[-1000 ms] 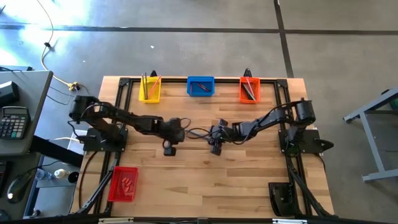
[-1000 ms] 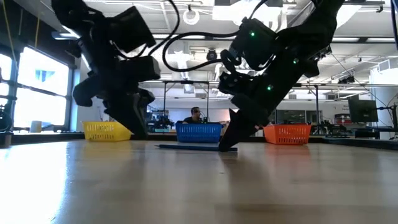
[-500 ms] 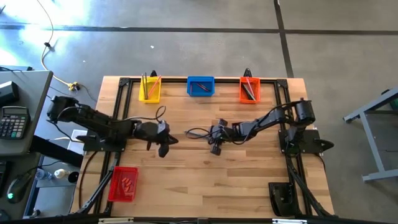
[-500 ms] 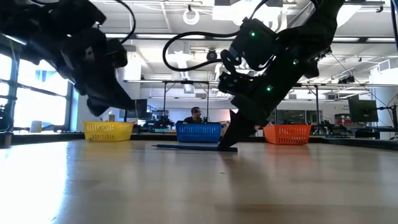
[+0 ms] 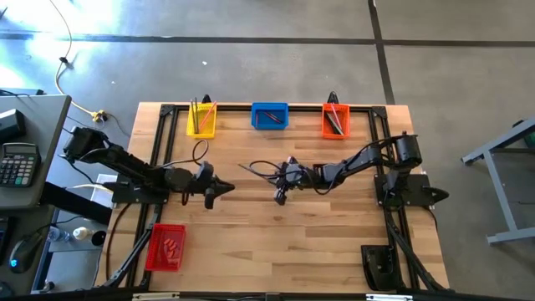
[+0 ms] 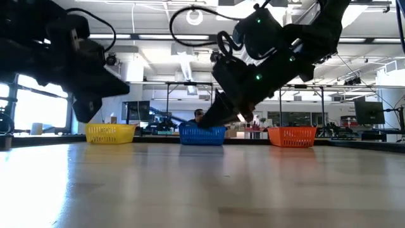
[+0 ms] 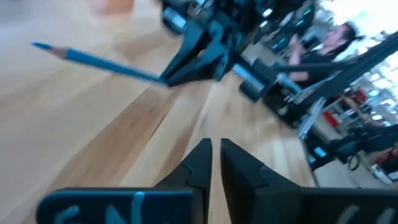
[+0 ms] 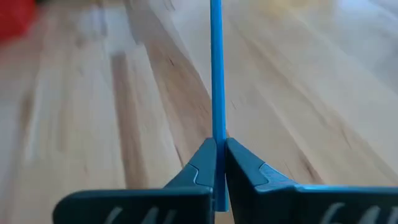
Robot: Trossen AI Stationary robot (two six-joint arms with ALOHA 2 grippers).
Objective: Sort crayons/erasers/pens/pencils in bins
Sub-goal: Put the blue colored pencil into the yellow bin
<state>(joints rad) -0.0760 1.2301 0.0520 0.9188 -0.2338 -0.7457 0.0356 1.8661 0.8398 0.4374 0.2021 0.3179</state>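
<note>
The right pincer (image 8: 219, 163) grasps a blue pencil (image 8: 216, 74) jutting beyond its fingertips above the surface (image 5: 334, 242); the left pincer (image 7: 215, 163) is nearly clenched, empty.

Bins along the tabletop's (image 5: 276, 242) far edge, both grippers near the middle, seen from above.

Three bins stand in a row at 12 o'clock: one (image 5: 201, 120) toward 11, one (image 5: 269, 116) dead centre, one (image 5: 335, 120) toward 1, each with sticks inside. A fourth bin (image 5: 165, 247) sits alone at 8 o'clock, near the front left corner. The left gripper (image 5: 222, 189) hangs at 9 o'clock of the middle, its arm reaching in from the left edge. The right gripper (image 5: 280, 179) is just right of centre, well apart from the left one, clamped on a pencil (image 5: 261, 171) that points toward 10 o'clock, above the board. A desk with a calculator (image 5: 18, 164) stands off the left side.
</note>
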